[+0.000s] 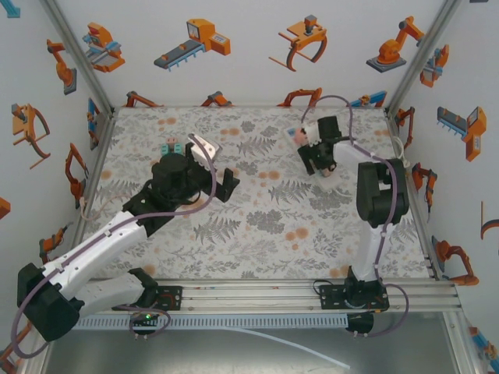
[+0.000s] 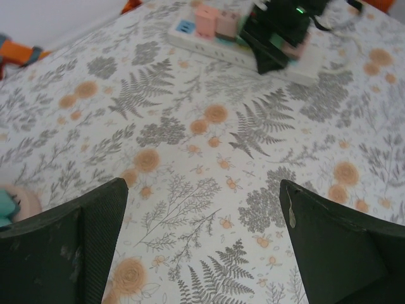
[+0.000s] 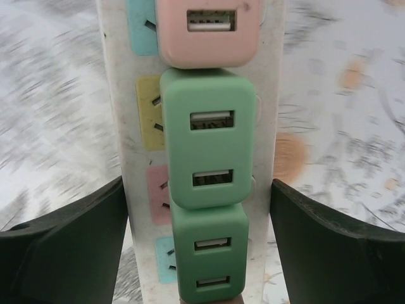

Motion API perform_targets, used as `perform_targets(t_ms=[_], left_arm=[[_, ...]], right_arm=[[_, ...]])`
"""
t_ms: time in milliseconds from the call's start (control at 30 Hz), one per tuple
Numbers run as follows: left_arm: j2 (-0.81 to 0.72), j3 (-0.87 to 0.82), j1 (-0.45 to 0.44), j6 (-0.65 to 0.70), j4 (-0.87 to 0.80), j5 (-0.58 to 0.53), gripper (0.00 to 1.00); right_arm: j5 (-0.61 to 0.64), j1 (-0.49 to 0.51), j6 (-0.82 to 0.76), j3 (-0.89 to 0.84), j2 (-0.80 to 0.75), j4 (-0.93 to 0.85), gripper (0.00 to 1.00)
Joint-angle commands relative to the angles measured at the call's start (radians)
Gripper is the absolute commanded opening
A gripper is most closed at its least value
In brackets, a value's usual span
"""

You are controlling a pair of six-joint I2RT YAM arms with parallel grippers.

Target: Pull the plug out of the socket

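Note:
A white socket strip [image 3: 117,95] runs up the right wrist view with a pink plug [image 3: 207,31], a green plug [image 3: 209,136] and a second green plug [image 3: 210,259] seated in it. My right gripper [image 3: 197,190] is closed on the strip, its dark fingers [image 3: 69,247] gripping either side of it with the lower green plug between them, untouched. From above, the right gripper [image 1: 318,160] hangs over the strip [image 1: 296,134] at the far right. My left gripper [image 1: 218,166] is open over bare floral cloth, nothing between its fingers [image 2: 354,253]. The strip [image 2: 209,50] lies far ahead of it.
Teal and pink loose plugs [image 1: 173,148] lie just beyond the left wrist, seen at the left edge [image 2: 9,202] of the left wrist view. Patterned walls [image 1: 257,47] close the table on three sides. Floral cloth [image 1: 265,226] separates the two arms.

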Motion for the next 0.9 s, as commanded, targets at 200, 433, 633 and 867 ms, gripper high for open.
perform_targets(t_ms=[200, 433, 633, 867], left_arm=[[0.101, 0.082, 0.227, -0.502, -0.203, -0.022, 0.97], [0.173, 0.091, 0.282, -0.636, -0.278, -0.038, 0.97], [0.191, 0.066, 0.282, -0.655, -0.315, -0.056, 0.97], [0.216, 0.057, 0.284, -0.687, -0.346, -0.099, 0.97]], right_arm=[[-0.217, 0.225, -0.394, -0.268, -0.229, 0.117, 0.55], [-0.374, 0.324, -0.453, -0.399, -0.306, 0.216, 0.54], [-0.363, 0.385, -0.482, -0.398, -0.276, 0.245, 0.53], [-0.375, 0.422, -0.545, -0.378, -0.276, 0.223, 0.57]])
